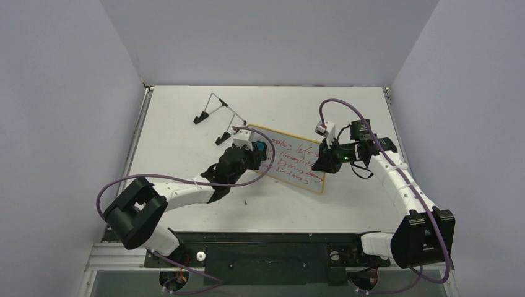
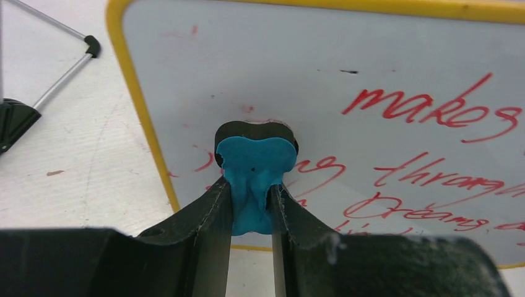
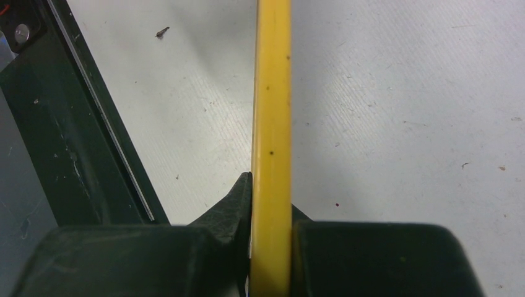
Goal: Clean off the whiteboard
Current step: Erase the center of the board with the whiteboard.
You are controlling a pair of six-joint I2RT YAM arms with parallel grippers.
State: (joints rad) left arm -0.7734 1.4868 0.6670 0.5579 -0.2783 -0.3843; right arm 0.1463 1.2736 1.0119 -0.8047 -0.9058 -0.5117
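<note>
At the near edge of the counter (image 1: pixel 186 142) a black rail (image 1: pixel 266 247) carries both arm bases.

The left arm reaches forward and inward. Its left hand (image 2: pixel 251 201) pinches a small blue eraser (image 2: pixel 254 164) between its two fingers. The eraser's foam is squeezed in where they press, and its black felt face points away from the hand. That face meets the whiteboard (image 2: pixel 347 55) close to its left yellow rim, just beside the first scrawls of writing.

The right arm comes in from the other side. The right hand (image 3: pixel 270 204) is pressed tight on the whiteboard's yellow rim, one finger on each side. The right wrist camera looks along that rim edge-on, with counter showing on both sides of it.

From above, the whiteboard sits about mid-counter between the two hands, its long side running from far left to near right. It is tipped up, not lying flat. Several lines of red handwriting (image 2: pixel 433 111) cover most of its face, including "makes" and "through". The strip beside the left rim holds only faint red smudges.

Farther back, to the left, a thin wire stand (image 1: pixel 216 111) with black feet rests on the counter, just beyond the board's far left corner.
</note>
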